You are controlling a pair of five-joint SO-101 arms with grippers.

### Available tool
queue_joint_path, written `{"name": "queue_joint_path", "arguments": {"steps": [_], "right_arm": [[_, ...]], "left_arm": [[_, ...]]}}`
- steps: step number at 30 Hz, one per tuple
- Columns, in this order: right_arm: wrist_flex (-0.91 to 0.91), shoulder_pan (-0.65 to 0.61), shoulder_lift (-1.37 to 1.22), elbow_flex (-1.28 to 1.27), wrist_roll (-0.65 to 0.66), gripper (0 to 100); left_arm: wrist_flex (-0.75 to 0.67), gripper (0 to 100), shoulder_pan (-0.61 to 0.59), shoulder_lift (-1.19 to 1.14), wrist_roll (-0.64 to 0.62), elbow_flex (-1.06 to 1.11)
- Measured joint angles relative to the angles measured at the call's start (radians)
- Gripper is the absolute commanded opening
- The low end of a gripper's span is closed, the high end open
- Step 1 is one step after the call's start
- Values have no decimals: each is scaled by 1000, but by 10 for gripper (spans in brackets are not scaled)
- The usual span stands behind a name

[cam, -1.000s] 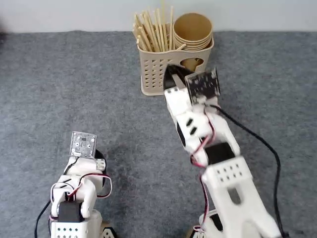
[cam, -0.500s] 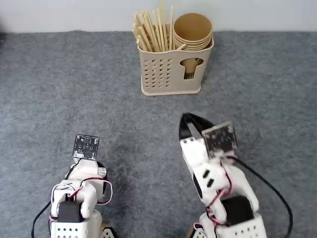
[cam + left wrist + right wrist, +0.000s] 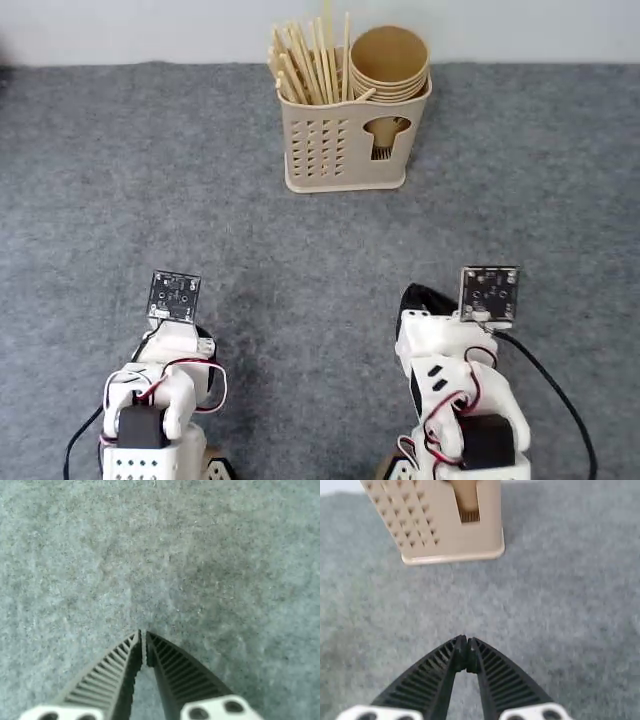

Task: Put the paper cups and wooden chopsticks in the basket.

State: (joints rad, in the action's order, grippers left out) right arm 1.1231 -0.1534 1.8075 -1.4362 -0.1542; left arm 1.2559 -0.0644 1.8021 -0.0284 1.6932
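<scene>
A beige slotted basket [image 3: 345, 150] stands at the back middle of the grey felt table. Several wooden chopsticks [image 3: 305, 60] stand upright in its left half, and a stack of paper cups [image 3: 388, 62] fills its right half. The basket's lower wall [image 3: 440, 520] faces the right wrist camera from some way off. My right gripper [image 3: 466, 645] is shut with nothing in it, low over the felt near the front right [image 3: 412, 298]. At the front left, my left gripper [image 3: 143, 636] is shut and empty, pointing down at bare felt.
The grey felt [image 3: 150, 180] covers the whole table. A pale wall [image 3: 150, 30] runs along the back edge just behind the basket. The two arm bases sit at the front edge.
The right arm has drawn back from the basket to the front right of the table, and its gripper has closed. The left arm has barely moved.
</scene>
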Motion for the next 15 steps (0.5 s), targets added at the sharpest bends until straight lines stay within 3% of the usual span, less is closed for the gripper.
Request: {"name": "queue_joint_path", "arguments": {"steps": [15], "right_arm": [[5, 8, 0, -229, 0, 9]], "left_arm": [[0, 14, 0, 0, 0, 0]]}}
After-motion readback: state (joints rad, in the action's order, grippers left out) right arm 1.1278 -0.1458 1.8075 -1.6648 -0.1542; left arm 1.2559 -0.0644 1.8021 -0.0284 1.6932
